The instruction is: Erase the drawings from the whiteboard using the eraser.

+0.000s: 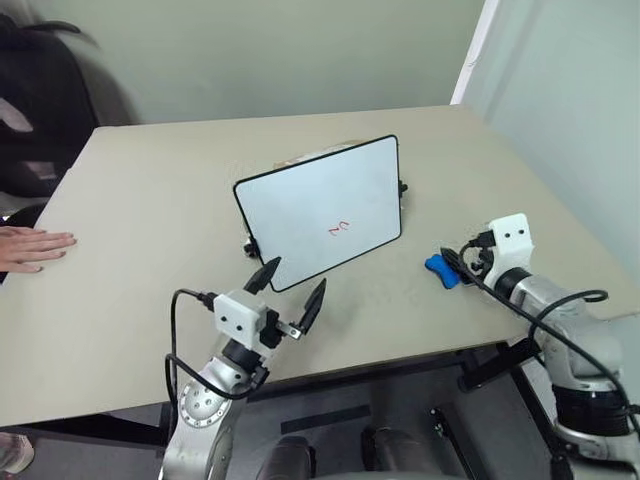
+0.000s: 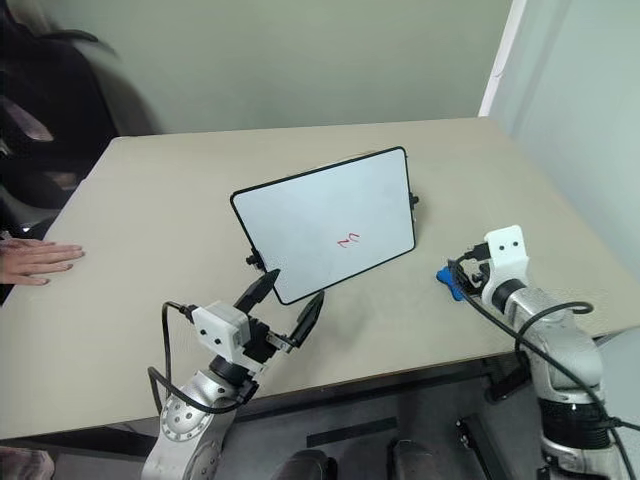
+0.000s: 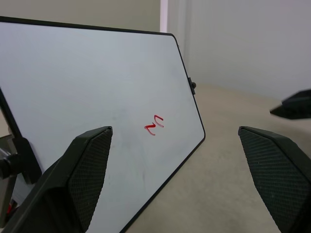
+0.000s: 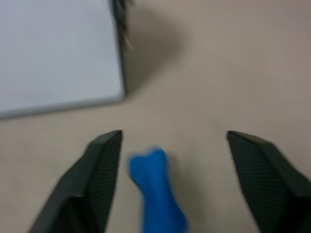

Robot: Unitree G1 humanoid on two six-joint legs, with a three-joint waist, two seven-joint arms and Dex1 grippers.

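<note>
Tabletop (image 1: 150, 200): beige, carries the board and the eraser; a person's hand (image 1: 30, 248) rests flat at its left edge.
Whiteboard (image 1: 320, 205): white, thin black frame, rounded corners, propped tilted near the middle of the tabletop.
Drawings (image 1: 339, 228): small red squiggle on the lower right part of the whiteboard.
Eraser (image 1: 440, 269): small blue block lying on the tabletop, just beyond the board's lower right corner, apart from the frame.
Right end effector (image 4: 172, 145): released, black fingers spread wide; in the right wrist view the eraser lies between them, nearer one finger, not gripped. Contact cannot be told.
Left end effector (image 1: 292, 288): released, fingers spread, grasping nothing, held just before the whiteboard's lower left corner; it is well apart from the eraser.
</note>
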